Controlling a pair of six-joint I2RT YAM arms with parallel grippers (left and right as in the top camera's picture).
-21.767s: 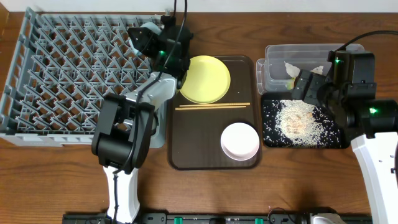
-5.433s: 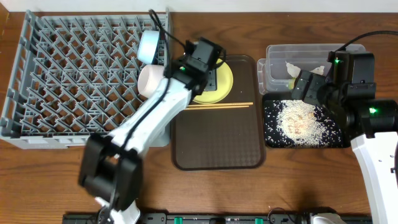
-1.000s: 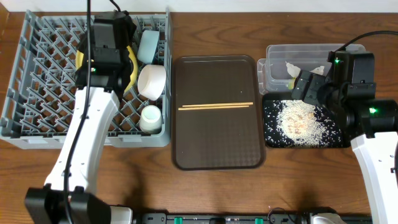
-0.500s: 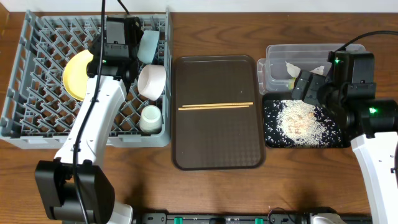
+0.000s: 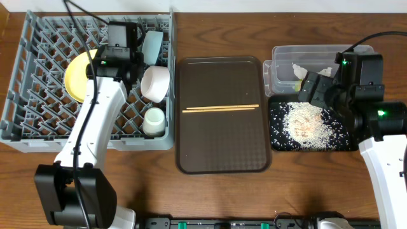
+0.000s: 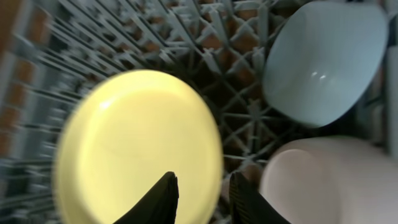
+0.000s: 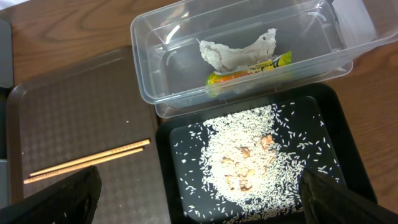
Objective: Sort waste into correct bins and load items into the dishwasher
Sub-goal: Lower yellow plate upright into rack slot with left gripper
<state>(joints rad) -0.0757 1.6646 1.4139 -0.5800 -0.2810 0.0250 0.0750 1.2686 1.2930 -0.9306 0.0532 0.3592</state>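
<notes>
Currently: yellow-green plate (image 6: pixel 137 149) leaning in grey rack (image 5: pixel 38 57), upper left; left gripper (image 6: pixel 202 199) slightly parted astride its rim; right gripper (image 7: pixel 199 199) spread wide.

My left arm (image 5: pixel 95 124) lay stretched from the near edge of the desk up toward the far left, wrist tipped downward. The left pincer (image 6: pixel 202 194) had its dark fingers (image 6: pixel 163 194) parted only slightly. My right arm (image 5: pixel 381 149) stood at the right side, and the right pincer (image 7: pixel 199 202) was spread wide and empty.
</notes>
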